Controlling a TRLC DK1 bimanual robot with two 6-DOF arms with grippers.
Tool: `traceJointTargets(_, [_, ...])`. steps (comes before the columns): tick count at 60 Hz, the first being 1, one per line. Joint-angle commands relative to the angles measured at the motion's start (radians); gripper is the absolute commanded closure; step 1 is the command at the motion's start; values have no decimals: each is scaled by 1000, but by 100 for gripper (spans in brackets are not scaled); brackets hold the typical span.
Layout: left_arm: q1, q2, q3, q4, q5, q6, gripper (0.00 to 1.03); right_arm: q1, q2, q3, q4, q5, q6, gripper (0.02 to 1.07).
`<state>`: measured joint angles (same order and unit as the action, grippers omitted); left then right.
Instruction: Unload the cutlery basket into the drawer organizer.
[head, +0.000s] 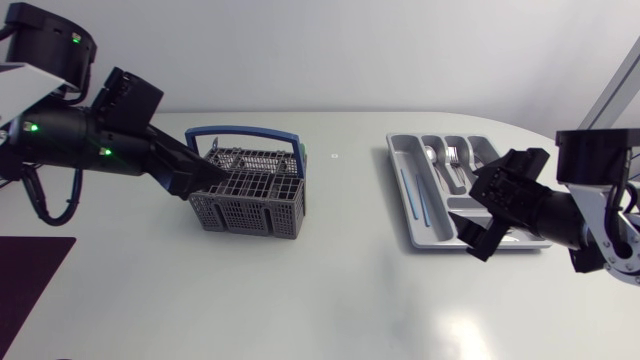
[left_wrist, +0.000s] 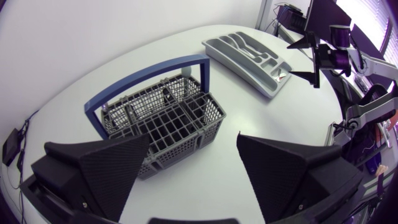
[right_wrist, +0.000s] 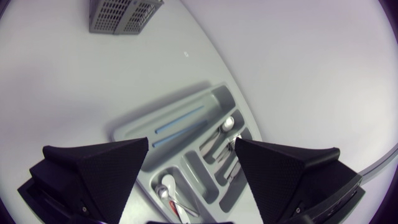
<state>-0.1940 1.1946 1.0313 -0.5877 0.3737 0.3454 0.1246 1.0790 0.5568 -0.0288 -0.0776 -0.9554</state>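
My basket (head: 252, 192) is grey mesh with a blue handle. It sits at 9 o'clock on the table (head: 340, 290). My left gripper (head: 208, 178) hangs at its 9 o'clock end, fingers wide apart. The grey tray (head: 430, 238) lies at 3 o'clock with spoons (head: 432, 155) inside. My right gripper (head: 478, 212) hangs above it, fingers apart too.

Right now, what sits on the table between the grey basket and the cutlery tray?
Just bare table and one tiny mark, between basket and organizer; the head view shows it.
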Motion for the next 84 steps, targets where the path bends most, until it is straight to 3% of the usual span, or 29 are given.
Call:
traceJointTargets(1, [27, -46, -48, -26, -27, 55, 6, 76, 42, 63, -42, 12, 115, 10])
traceJointTargets(10, [67, -61, -122, -29, -50, 109, 15, 191, 133, 141, -59, 21, 208, 36])
traceJointTargets(16, [76, -63, -175, 9, -88, 119, 28, 237, 191, 178, -51, 21, 259, 66])
traceJointTargets(21, [70, -64, -214, 49, -147, 118, 35, 282, 211, 193, -37, 38, 291, 76])
traceJointTargets(28, [21, -72, -266, 143, -256, 92, 35, 353, 217, 212, -33, 81, 317, 87])
traceJointTargets(37, [-55, -63, -356, 313, -437, 72, 34, 426, 234, 256, -40, 119, 336, 88])
traceJointTargets(40, [-55, -58, -364, 324, -438, 70, 32, 445, 243, 272, -43, 128, 342, 88])
traceJointTargets(43, [-51, -47, -373, 338, -440, 73, 21, 458, 257, 292, -51, 128, 353, 88])
traceJointTargets(46, [-44, -36, -381, 344, -440, 76, 17, 463, 274, 315, -52, 122, 362, 88])
traceJointTargets(58, [28, 13, -410, 402, -438, 96, 18, 466, 369, 437, -86, 75, 405, 89])
traceJointTargets(75, [117, 100, -432, 483, -432, 119, 84, 432, 573, 640, -115, -67, 475, 96])
traceJointTargets(84, [139, 195, -430, 542, -410, 126, 93, 382, 685, 759, -126, -169, 529, 97])
